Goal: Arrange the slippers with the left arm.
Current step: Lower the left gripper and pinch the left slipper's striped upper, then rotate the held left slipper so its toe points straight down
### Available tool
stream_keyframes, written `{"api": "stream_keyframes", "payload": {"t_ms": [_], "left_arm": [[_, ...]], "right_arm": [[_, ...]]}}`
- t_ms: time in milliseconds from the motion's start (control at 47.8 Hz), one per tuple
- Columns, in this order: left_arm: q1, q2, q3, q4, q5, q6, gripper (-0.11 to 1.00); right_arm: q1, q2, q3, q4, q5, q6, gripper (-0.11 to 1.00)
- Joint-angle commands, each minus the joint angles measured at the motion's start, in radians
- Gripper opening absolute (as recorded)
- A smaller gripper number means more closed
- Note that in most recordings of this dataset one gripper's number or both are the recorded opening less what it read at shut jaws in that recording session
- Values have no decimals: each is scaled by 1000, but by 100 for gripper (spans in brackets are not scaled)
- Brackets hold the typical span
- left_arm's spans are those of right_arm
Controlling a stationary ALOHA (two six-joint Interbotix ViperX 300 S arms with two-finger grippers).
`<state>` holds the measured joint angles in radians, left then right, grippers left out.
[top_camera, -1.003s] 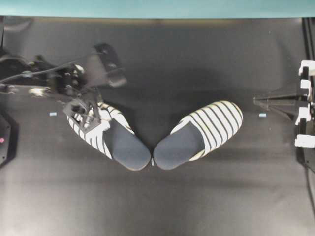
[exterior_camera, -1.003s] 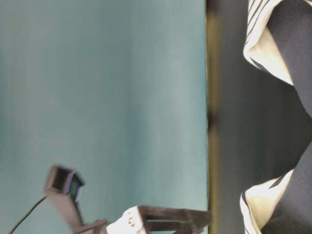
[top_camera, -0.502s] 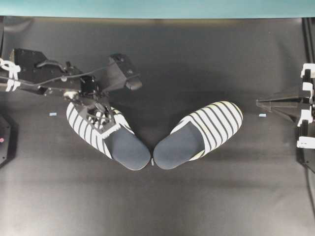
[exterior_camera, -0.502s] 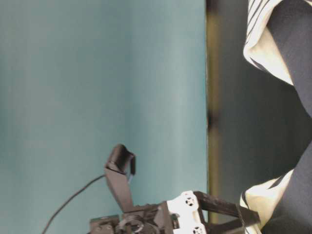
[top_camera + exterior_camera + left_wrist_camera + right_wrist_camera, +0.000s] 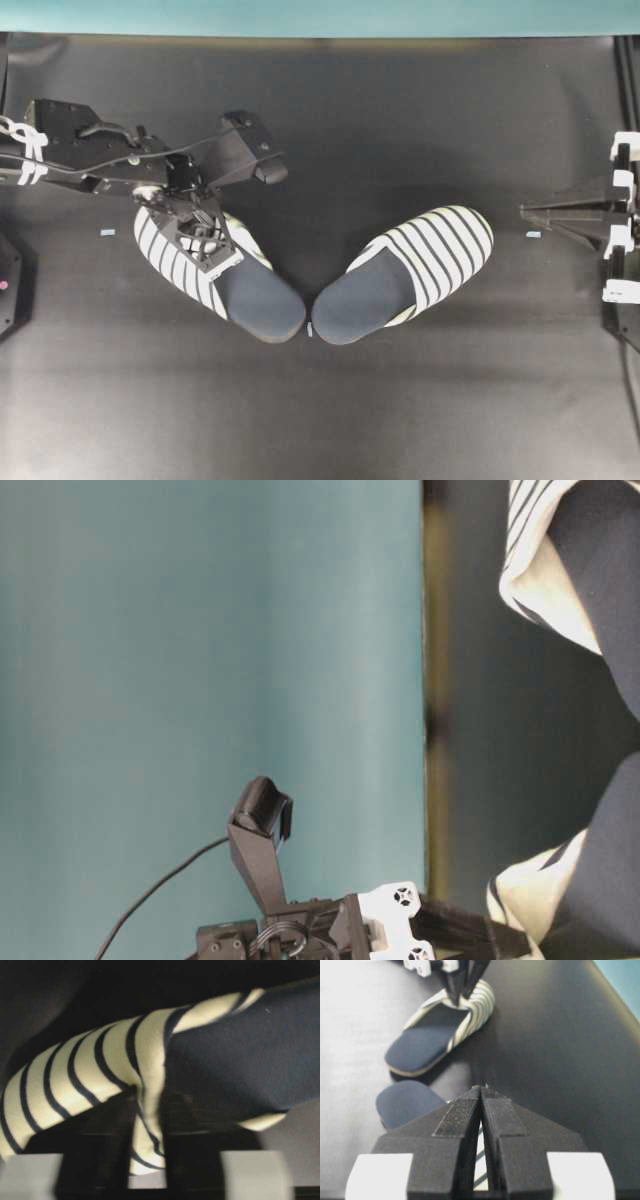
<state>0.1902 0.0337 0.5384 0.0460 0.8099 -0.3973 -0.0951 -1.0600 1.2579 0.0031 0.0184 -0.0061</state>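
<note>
Now that the left gripper (image 5: 148, 1125) is pinched shut on the striped edge of the near slipper (image 5: 215, 270), the grabbing step looks done. The other slipper (image 5: 405, 272) lies off to its side (heels nearly touching). Next, it should probably turn this one straight.

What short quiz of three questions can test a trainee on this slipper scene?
1. True or false: the left gripper pinches the striped edge of the left slipper.
2. Which parts of the two slippers nearly meet: (a) heels, (b) toes?
3. How do the jaws of the right gripper stand?

Key: 1 true. 2 (a): the right slipper points its heel at the other's. 3 shut, holding nothing.
</note>
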Motion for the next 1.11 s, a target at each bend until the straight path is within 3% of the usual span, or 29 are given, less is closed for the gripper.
{"api": "stream_keyframes", "payload": {"t_ms": [0,42,293,397,732,1087], "left_arm": [[-5,-11,-32,9,6,51,7],[-5,-14,-44,9,11,86,1],[-5,-44,-176,11,60,337,1],[-5,-28,-224,11,60,397,1],[-37,43,-236,11,18,526,1],[-35,72,-184,11,-97,515,1]], "right_arm": [[-8,2,-6,2,-8,-2,-1],[-8,0,-6,2,-8,-2,-1],[-8,-12,-3,2,-8,-3,-1],[-8,-14,2,2,-8,0,-1],[-8,-28,15,2,-8,6,-1],[-6,-35,17,2,-9,6,-1]]}}
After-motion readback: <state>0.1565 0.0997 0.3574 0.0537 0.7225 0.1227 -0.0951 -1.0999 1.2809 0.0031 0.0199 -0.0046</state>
